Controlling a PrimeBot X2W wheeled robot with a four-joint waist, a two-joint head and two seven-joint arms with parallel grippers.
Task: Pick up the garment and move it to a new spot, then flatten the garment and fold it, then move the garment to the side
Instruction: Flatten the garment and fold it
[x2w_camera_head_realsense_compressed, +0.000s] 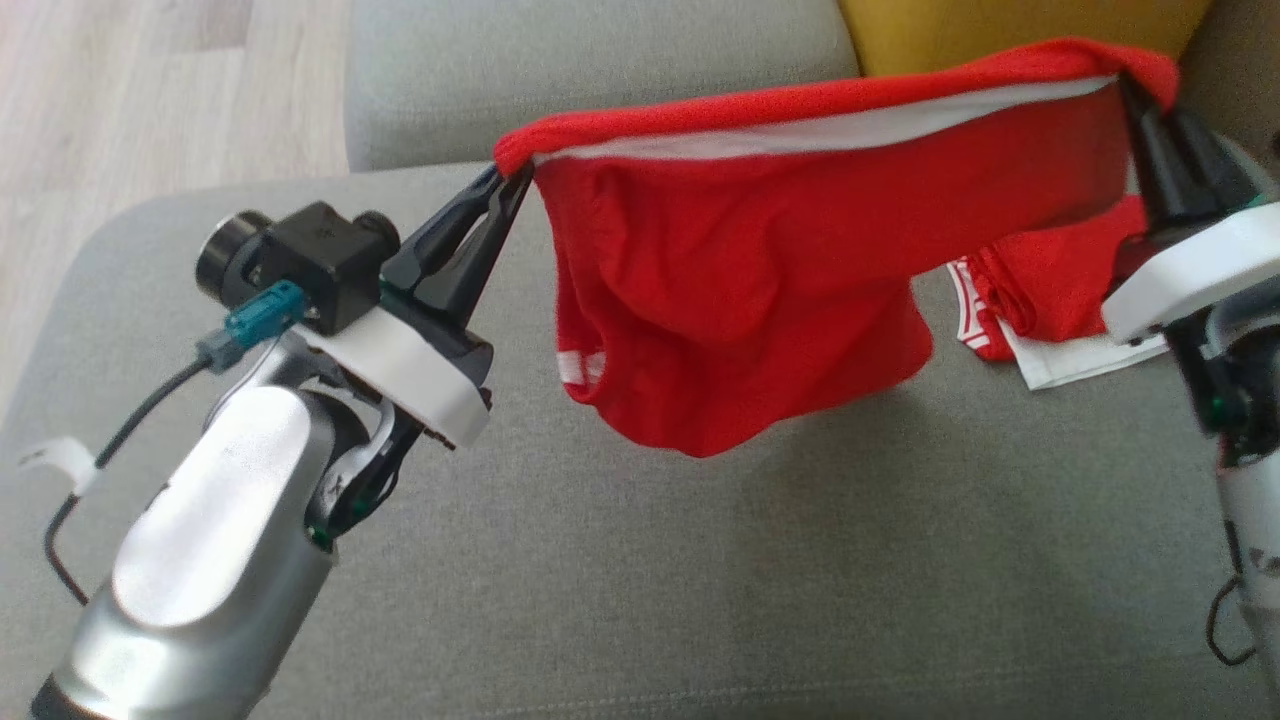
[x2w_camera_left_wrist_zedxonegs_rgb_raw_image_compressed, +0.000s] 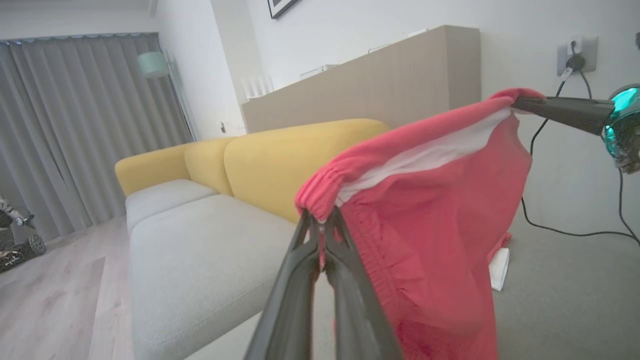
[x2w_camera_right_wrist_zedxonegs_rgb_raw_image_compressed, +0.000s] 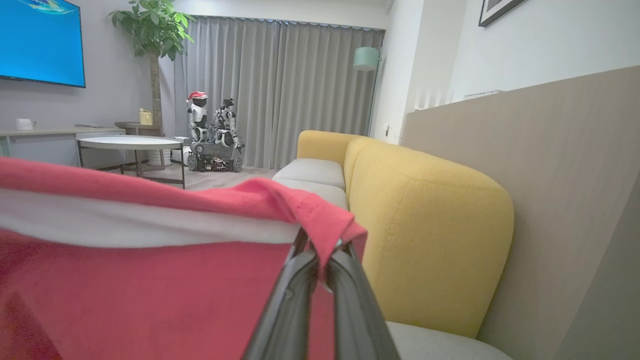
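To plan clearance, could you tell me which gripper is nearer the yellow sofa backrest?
Right. The right gripper pinches the red shorts close beside the yellow backrest; the left gripper pinches their other end, out over the grey seat.

Garments: at least two garments
Grippers: two, left gripper (x2w_camera_head_realsense_compressed: 510, 185) and right gripper (x2w_camera_head_realsense_compressed: 1135, 100)
Sofas: one sofa (x2w_camera_right_wrist_zedxonegs_rgb_raw_image_compressed: 430, 225)
Tables: at least two tables
Lamps: one lamp (x2w_camera_right_wrist_zedxonegs_rgb_raw_image_compressed: 366, 58)
Plants: one plant (x2w_camera_right_wrist_zedxonegs_rgb_raw_image_compressed: 152, 25)
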